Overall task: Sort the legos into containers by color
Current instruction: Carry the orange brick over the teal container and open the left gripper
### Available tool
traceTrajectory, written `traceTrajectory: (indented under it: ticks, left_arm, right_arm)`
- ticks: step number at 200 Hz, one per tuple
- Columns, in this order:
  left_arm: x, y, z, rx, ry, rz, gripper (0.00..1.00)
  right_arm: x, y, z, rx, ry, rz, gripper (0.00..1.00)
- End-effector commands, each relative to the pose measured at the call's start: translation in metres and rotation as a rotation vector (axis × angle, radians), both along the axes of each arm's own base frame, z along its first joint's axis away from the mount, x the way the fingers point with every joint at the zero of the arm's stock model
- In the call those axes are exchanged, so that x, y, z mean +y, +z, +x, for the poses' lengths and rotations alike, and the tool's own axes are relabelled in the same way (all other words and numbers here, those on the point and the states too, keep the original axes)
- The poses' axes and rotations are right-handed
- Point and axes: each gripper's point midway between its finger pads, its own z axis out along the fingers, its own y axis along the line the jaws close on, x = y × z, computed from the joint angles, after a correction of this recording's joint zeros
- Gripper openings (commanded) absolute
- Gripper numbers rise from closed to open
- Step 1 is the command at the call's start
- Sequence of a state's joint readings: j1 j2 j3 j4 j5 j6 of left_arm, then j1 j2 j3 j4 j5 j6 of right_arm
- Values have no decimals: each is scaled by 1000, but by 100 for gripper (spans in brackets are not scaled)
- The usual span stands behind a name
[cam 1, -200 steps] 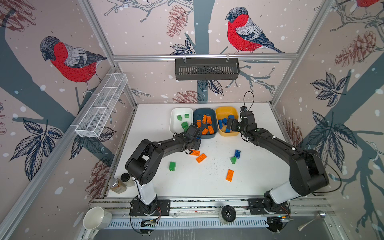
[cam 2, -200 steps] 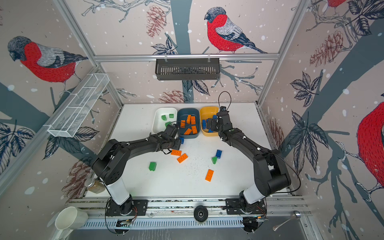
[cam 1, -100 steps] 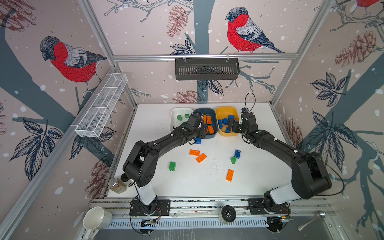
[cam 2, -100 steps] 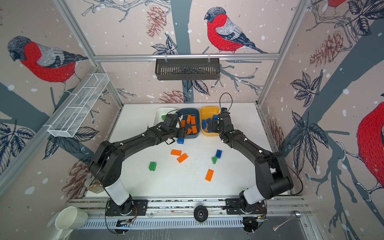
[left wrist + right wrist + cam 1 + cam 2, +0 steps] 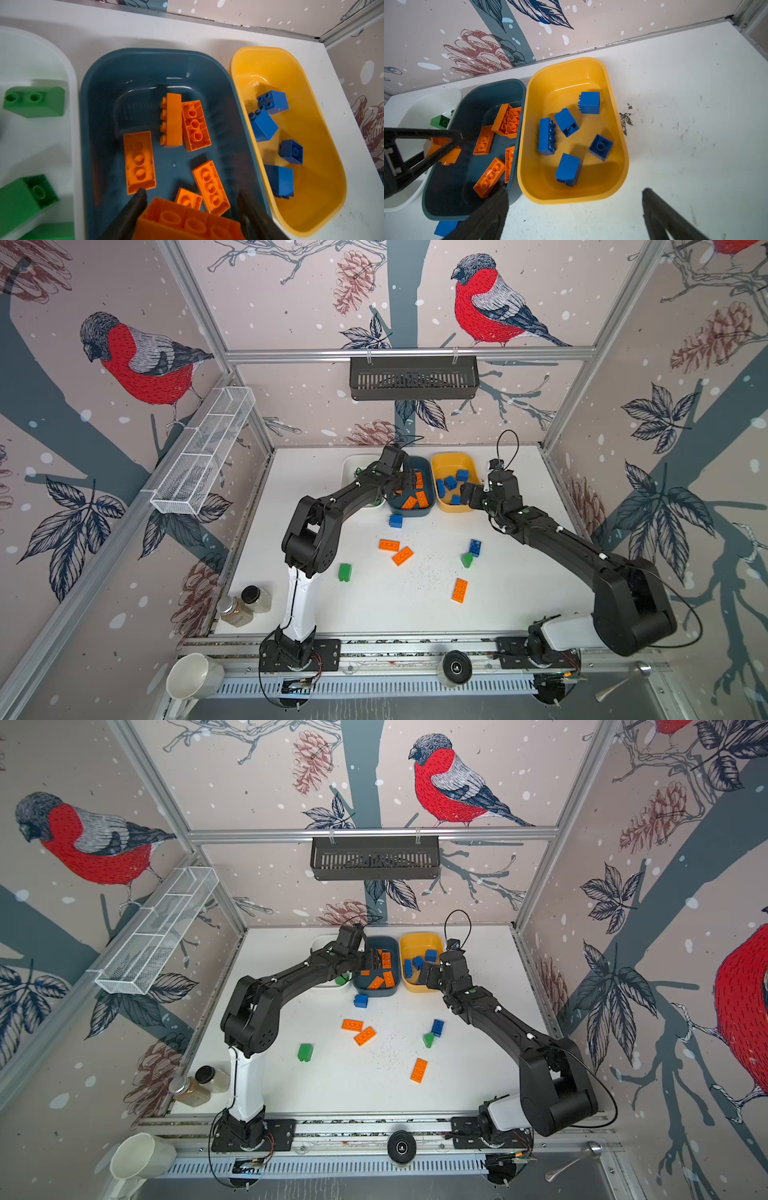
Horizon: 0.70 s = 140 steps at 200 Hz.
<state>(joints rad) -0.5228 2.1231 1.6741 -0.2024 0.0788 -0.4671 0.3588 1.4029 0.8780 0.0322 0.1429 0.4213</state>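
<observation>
My left gripper [image 5: 191, 193] is shut on a long orange lego [image 5: 187, 222], hanging over the dark teal container [image 5: 99, 68], which holds several orange legos. The yellow container [image 5: 571, 199] holds several blue legos, and the white container [image 5: 70, 68] holds green ones. My right gripper [image 5: 575, 192] is open and empty, hovering at the yellow container's near rim. In both top views loose legos lie on the table: a blue one [image 5: 395, 521] by the teal container, two orange [image 5: 389, 545], a green [image 5: 344, 572], a blue [image 5: 475, 547], a green [image 5: 467, 560] and an orange [image 5: 459, 590].
Two spice jars [image 5: 243, 605] stand at the table's front left corner. A black slotted basket [image 5: 413, 377] hangs on the back wall and a white wire tray [image 5: 203, 452] on the left wall. A white cup [image 5: 193, 674] and a spoon [image 5: 623, 680] lie beyond the front rail.
My left gripper has carried the orange lego from the table's middle back to above the teal container. The right arm has barely moved.
</observation>
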Motion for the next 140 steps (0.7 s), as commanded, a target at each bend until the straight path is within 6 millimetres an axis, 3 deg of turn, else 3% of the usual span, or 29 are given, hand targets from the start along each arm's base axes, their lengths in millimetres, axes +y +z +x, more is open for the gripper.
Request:
traceTrajectory:
  ticks: [1,26,65,127,140]
  left_arm:
    - [-2,-7,6,41,10,14,52]
    - [0,-16,19,63,51,65,57]
    - [-4,-10,26,51,60,104,79]
    - [-12,22,0,-31,53,179,96]
    - [-9,27,-13,-50,61,203,97]
  right_arm:
    - [-6,5,-2,-20,-35,6,100]
    - [-11,0,-12,8,-49,12,100]
    - [-14,-12,-32,54,-48,33,99]
    - [-13,-25,-45,85,-37,69,100]
    - [-12,-14,-46,52,-34,86,100]
